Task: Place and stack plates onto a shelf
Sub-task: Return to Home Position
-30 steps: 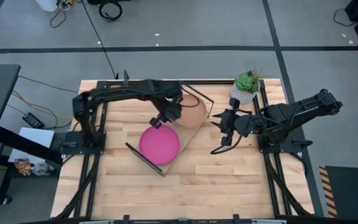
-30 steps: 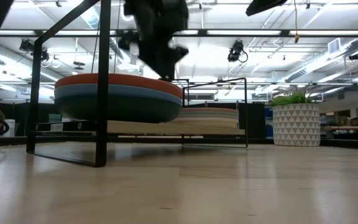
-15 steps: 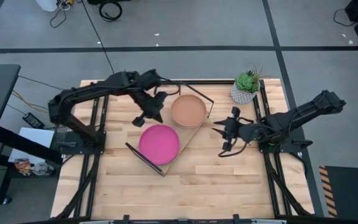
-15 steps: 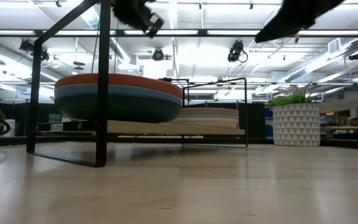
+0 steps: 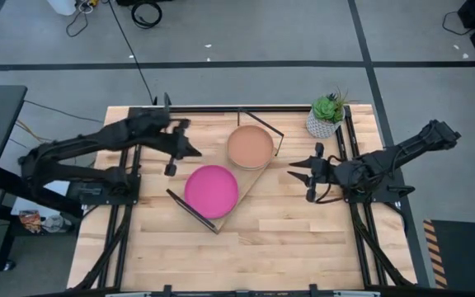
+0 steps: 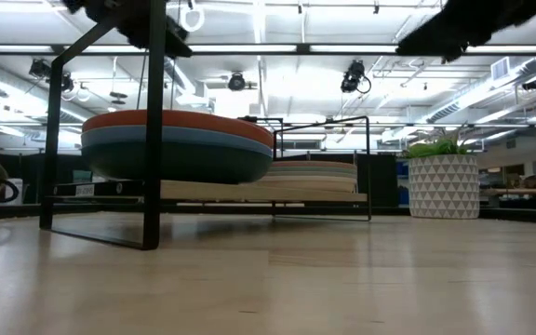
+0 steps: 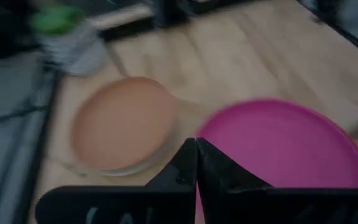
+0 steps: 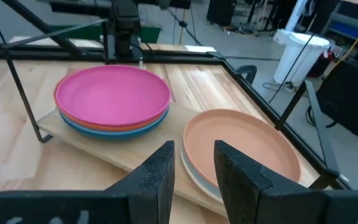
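Fingers: left gripper [image 7: 196, 144] pinched together, right gripper [image 8: 194, 149] parted; both empty.
Plates: pink plate [image 5: 211, 190], tan plate [image 5: 250, 147] topping two stacks on shelf [image 8: 98, 144], frame centre.
Handling: probably stiff, light, slick; pinch the rim.

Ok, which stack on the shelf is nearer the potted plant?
The one topped by the tan plate; the pink plate tops the stack at the shelf's other end.

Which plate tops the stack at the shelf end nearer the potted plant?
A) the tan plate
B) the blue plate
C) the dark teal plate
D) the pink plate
A: the tan plate tops the stack at the end of the shelf beside the potted plant; the pink plate tops the other stack.
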